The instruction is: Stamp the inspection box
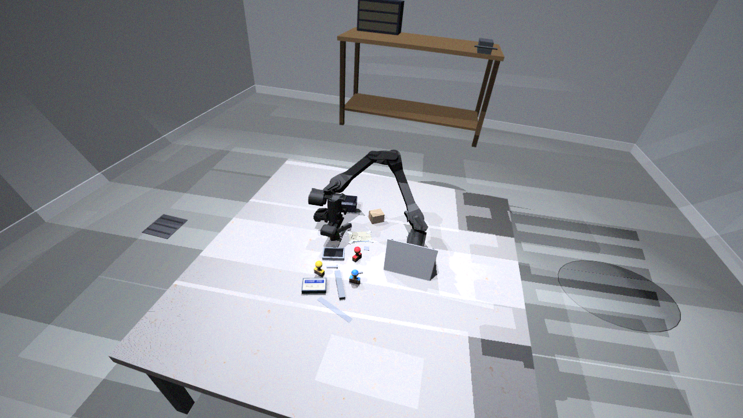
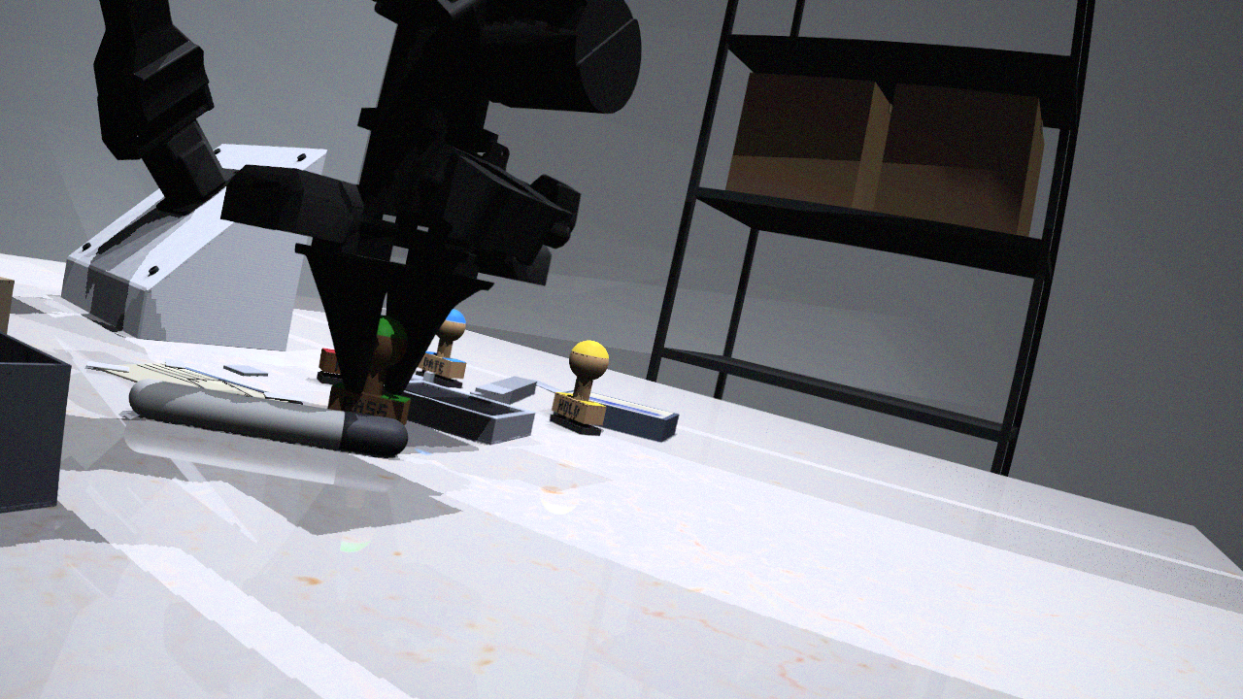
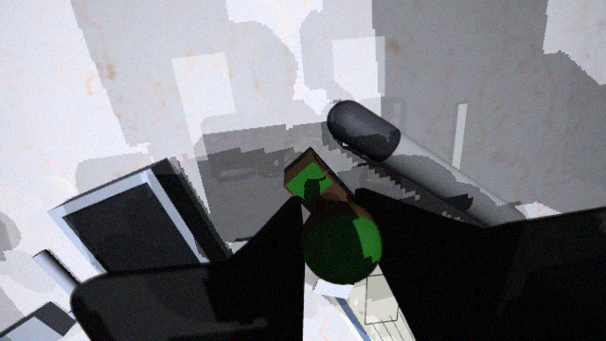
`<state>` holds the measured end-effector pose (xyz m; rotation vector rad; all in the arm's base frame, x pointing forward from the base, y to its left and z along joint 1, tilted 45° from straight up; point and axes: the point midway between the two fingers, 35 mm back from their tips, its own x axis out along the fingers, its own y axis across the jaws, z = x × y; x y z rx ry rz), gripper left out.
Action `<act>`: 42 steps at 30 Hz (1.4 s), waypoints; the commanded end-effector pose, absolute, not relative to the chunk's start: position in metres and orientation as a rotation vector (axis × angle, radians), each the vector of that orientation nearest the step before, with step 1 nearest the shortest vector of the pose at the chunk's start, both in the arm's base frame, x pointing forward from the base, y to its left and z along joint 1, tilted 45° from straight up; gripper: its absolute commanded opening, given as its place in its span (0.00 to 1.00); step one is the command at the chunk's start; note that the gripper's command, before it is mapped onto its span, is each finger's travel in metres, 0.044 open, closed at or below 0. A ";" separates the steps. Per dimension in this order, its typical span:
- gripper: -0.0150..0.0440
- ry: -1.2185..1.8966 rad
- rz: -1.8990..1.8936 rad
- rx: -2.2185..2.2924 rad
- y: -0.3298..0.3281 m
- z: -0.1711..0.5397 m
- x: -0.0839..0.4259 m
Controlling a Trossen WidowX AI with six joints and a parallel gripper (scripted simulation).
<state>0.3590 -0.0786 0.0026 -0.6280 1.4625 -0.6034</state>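
The fingers (image 1: 337,240) (image 2: 372,387) point down and pinch the PASS stamp (image 2: 380,372) (image 3: 343,248), which stands upright at desk level, its green-topped knob between them. Whether its underside touches the desk (image 1: 259,332) (image 2: 782,539) (image 3: 38,57), nobody could tell from these views. A grey cylinder with a dark end (image 2: 251,416) (image 3: 426,175) lies just beside the stamp. On the stamp's other side sits an open dark tray with a pale rim (image 1: 333,253) (image 2: 473,416) (image 3: 128,223), near but apart from it. The pale card (image 1: 360,235) (image 2: 186,378) (image 3: 383,303) lies flat close by, with a printed outline on it, partly hidden by a finger in the wrist view. Farther out stand the red-topped stamp (image 1: 356,254), the yellow-topped HOLD stamp (image 1: 318,268) (image 2: 584,390) and the blue-topped DATE stamp (image 1: 354,276) (image 2: 446,351). A blue-labelled case (image 1: 314,285) (image 2: 643,423) lies beyond the HOLD stamp, and a small cardboard-coloured block (image 1: 376,216) sits past the card
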 end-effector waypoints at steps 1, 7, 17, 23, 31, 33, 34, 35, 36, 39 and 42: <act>0.25 1.463 -0.605 -0.624 -0.077 0.004 0.359; 0.25 1.463 -0.605 -0.624 -0.075 0.006 0.359; 0.25 1.463 -0.604 -0.623 -0.071 0.009 0.360; 0.25 1.463 -0.604 -0.623 -0.069 0.011 0.360; 0.25 1.463 -0.603 -0.622 -0.066 0.014 0.360; 0.25 1.463 -0.603 -0.622 -0.066 0.014 0.360; 0.25 1.463 -0.603 -0.622 -0.065 0.015 0.360; 0.25 1.463 -0.603 -0.622 -0.065 0.015 0.360; 0.25 1.463 -0.603 -0.622 -0.065 0.015 0.360; 0.25 1.463 -0.603 -0.622 -0.064 0.016 0.360; 0.25 1.463 -0.603 -0.622 -0.062 0.017 0.360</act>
